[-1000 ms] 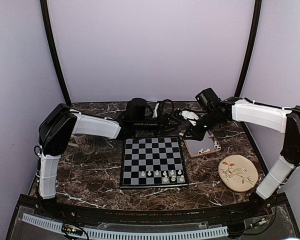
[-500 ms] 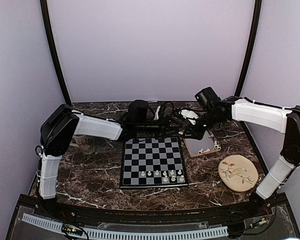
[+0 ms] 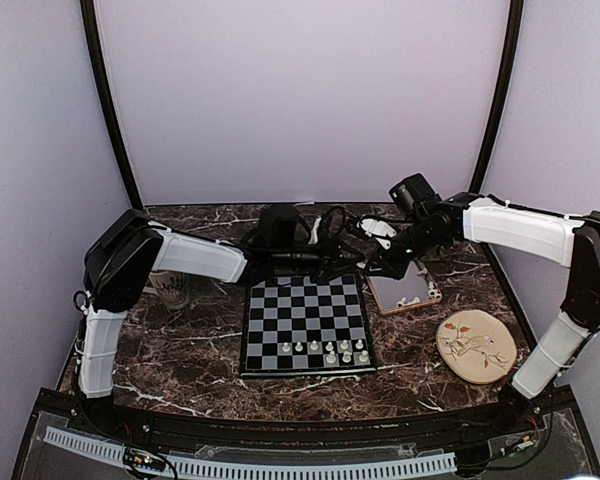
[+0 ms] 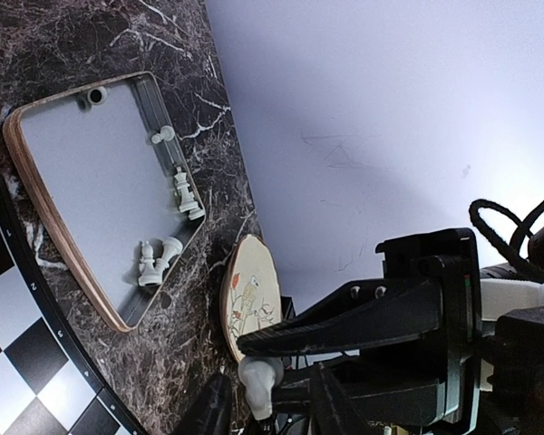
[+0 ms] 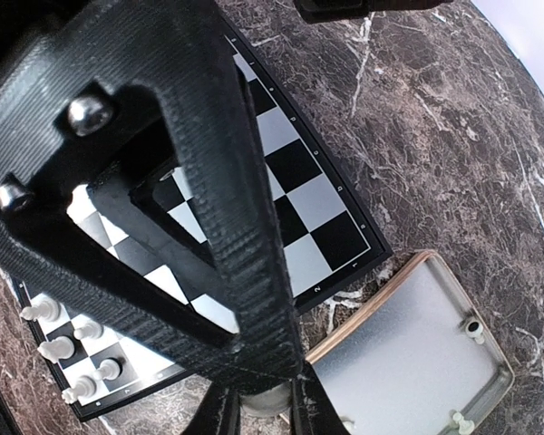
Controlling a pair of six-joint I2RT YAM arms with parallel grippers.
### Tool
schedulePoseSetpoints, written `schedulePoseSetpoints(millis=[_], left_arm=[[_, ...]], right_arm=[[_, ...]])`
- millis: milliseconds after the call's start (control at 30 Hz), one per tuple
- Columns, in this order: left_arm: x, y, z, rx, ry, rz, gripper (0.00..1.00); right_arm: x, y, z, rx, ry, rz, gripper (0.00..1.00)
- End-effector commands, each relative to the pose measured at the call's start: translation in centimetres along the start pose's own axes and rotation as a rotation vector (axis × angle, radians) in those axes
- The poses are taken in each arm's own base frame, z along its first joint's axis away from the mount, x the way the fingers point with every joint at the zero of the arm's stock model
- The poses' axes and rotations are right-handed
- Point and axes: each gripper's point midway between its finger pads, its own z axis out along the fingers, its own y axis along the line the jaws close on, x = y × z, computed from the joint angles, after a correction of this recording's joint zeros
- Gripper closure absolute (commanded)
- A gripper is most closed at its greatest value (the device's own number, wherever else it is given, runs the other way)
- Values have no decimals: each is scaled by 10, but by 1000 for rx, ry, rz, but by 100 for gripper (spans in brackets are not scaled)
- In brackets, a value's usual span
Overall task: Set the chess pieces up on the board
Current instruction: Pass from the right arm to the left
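**Both grippers are meeting on one piece above the far right corner of the board**

The right gripper (image 5: pixel 261 408) is pinching a white chess piece (image 4: pixel 257 382) between its fingertips; in the right wrist view the piece is sitting tight against both tips. The left gripper (image 4: pixel 270 413) is reaching in from the left, and its fingers are standing on either side of the same piece. A gap is showing on one side, so it cannot be told whether this gripper is clamping the piece.

The piece is hanging in the air, clear of the board (image 3: pixel 300 300), which is lying flat at the middle of the marble table (image 3: pixel 180 350).

The other chess pieces (image 3: pixel 314 346) are standing upright on the two nearest rows, from the middle across to the right.

Just right of the board's far corner a shallow wooden-rimmed tray (image 4: pixel 82 181) is lying. Several loose pieces (image 4: pixel 186 193) are resting in it, mostly along its right wall, some tipped over.

A round bird-patterned plate (image 3: pixel 475 345) is sitting near and right of the tray.
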Motion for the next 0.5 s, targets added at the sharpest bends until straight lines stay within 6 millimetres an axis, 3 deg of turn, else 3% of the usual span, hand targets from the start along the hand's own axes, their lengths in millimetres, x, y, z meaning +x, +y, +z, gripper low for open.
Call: schedulePoseSetpoints(millis=[0,233,467], left_arm=[[1,-13,2,42,11,13,71],[3,-17,3,71,26,11,86],[4,-22,3,100,36,31,94]], right_arm=[[-21,-4,-9,32,-61,-17,84],[-23,-5,-4,29,-57,-17,83],[-25,-1,-2,11,-52,-27,81]])
